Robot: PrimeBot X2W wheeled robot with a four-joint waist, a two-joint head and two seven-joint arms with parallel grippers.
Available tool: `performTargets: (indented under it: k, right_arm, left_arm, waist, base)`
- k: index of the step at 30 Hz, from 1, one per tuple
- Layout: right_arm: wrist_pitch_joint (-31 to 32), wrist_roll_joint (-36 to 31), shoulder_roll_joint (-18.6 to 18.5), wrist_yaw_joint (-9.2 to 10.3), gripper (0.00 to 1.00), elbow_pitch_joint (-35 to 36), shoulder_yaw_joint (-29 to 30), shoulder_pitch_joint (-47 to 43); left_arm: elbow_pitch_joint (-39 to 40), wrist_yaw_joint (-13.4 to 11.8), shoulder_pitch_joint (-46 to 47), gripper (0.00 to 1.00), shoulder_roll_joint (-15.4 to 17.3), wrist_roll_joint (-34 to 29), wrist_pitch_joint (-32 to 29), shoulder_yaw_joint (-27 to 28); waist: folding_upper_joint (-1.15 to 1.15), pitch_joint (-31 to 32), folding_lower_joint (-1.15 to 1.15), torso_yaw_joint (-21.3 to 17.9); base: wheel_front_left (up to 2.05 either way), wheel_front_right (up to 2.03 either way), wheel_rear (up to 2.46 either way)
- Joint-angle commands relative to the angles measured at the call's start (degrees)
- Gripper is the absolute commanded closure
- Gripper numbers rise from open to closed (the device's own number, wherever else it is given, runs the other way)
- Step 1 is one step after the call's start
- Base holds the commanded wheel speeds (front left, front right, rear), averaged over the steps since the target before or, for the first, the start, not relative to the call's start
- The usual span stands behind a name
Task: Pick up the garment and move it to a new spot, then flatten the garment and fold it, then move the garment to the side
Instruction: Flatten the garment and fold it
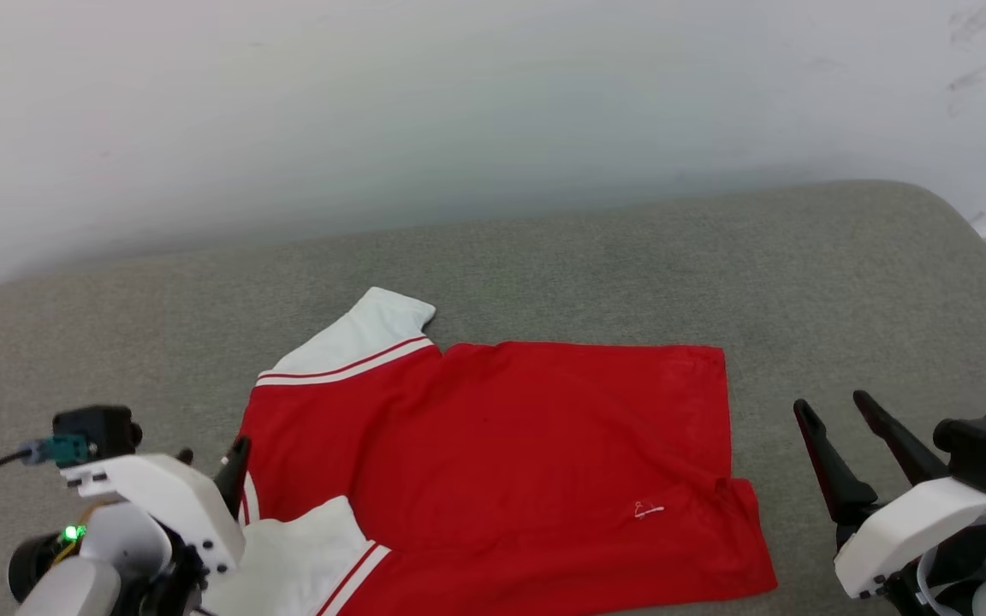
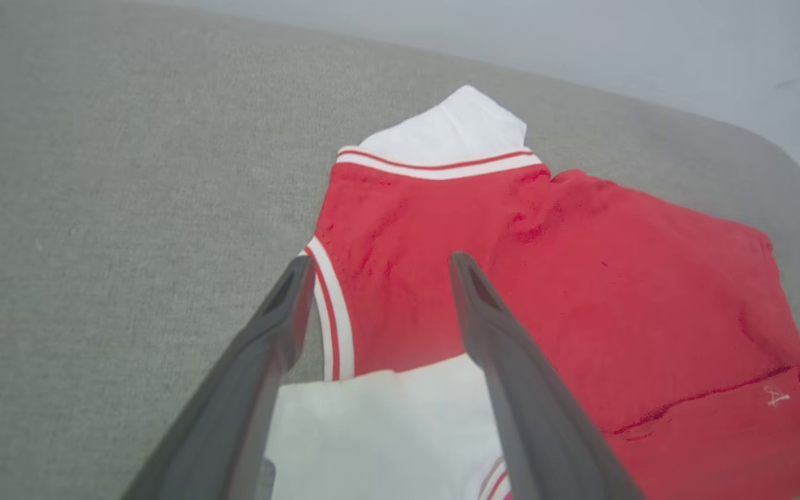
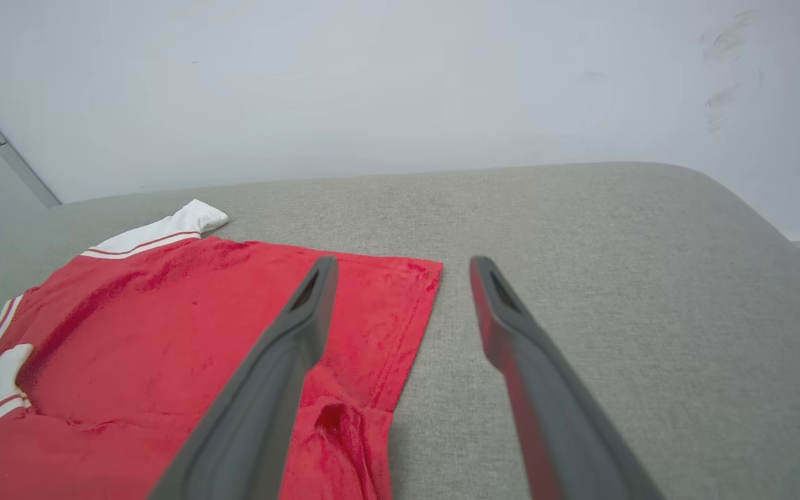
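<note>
Head view: red shirt (image 1: 501, 445) lies on a grey cushion (image 1: 630, 257), pale wall (image 1: 459, 103) behind. The shirt is spread fairly flat, plain red side up, collar end to the robot's left and hem (image 1: 727, 411) to its right. One white sleeve (image 1: 365, 338) with red and white stripes points away from the robot at the far left corner. The other white sleeve (image 1: 296, 547) lies over the red cloth at the near left. There is a small white mark (image 1: 648, 510) near the near right corner.

Left claw (image 1: 210, 458) is at the lower left, mostly hidden behind its own wrist, with dark fingertips showing right at the shirt's left edge by the striped collar.

Left wrist view: left claw (image 2: 379, 278) has its fingers apart, nothing gripped. The shirt (image 2: 580, 278) lies under and beyond them. One fingertip is over the striped collar edge, the other over red cloth, and the near sleeve (image 2: 372, 430) shows between the fingers lower down. The tips do not touch the cloth.

Right claw (image 1: 848, 423) is at the lower right, off the shirt, just beside its hem end, over bare cushion.

Right wrist view: right claw (image 3: 403, 278) has its fingers apart and empty. One finger crosses over the shirt's (image 3: 164, 326) hem corner, the other is over grey cushion (image 3: 615, 278).
</note>
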State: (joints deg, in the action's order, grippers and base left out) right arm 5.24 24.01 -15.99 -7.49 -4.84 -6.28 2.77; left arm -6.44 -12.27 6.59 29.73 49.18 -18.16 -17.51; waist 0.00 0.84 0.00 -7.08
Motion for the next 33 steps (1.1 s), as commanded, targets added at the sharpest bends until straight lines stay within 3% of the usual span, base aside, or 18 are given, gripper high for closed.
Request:
performTargets:
  k: [1,8,13,19,25,33]
  right_arm:
    - [-0.7,-1.1,0.7,0.0,0.0,0.9,0.4,0.0]
    - [-3.3,-4.5,3.0,0.0,0.0,6.5,2.5,3.7]
    - [-5.0,-5.6,3.8,0.0,0.0,9.0,2.8,7.0]
    - [-6.7,-6.0,4.3,0.01,0.0,9.4,1.9,10.7]
    - [-7.8,-5.7,5.3,0.01,0.0,8.4,0.6,11.8]
    - [-8.9,-4.1,6.5,0.0,0.0,5.8,-1.2,12.3]
  left_arm:
    - [0.1,-0.5,1.8,0.0,-0.3,-0.8,1.2,0.5]
    - [-1.1,-1.8,14.2,0.0,-1.5,-5.4,6.0,1.2]
    - [-4.9,0.1,25.3,0.0,-1.1,-6.6,3.4,0.0]
    - [-11.4,5.1,37.1,0.0,0.1,-5.5,-5.0,-2.7]
    - [-17.8,9.1,44.3,0.0,3.5,-4.8,-18.8,-6.4]
    - [-22.8,8.7,47.0,0.0,7.0,-4.8,-32.3,-9.8]
  waist:
    - [0.0,-0.9,0.0,-1.4]
    - [0.0,-8.8,0.0,-4.7]
    - [0.0,-16.0,0.0,-6.6]
    - [0.0,-21.9,0.0,-9.3]
    - [0.0,-25.3,0.0,-12.1]
    - [0.0,-27.7,0.0,-15.5]
  base:
    - [0.0,0.0,0.0]
    - [0.0,0.0,0.0]
    - [0.0,0.0,0.0]
    - [0.0,0.0,0.0]
    - [0.0,0.0,0.0]
    - [0.0,0.0,0.0]
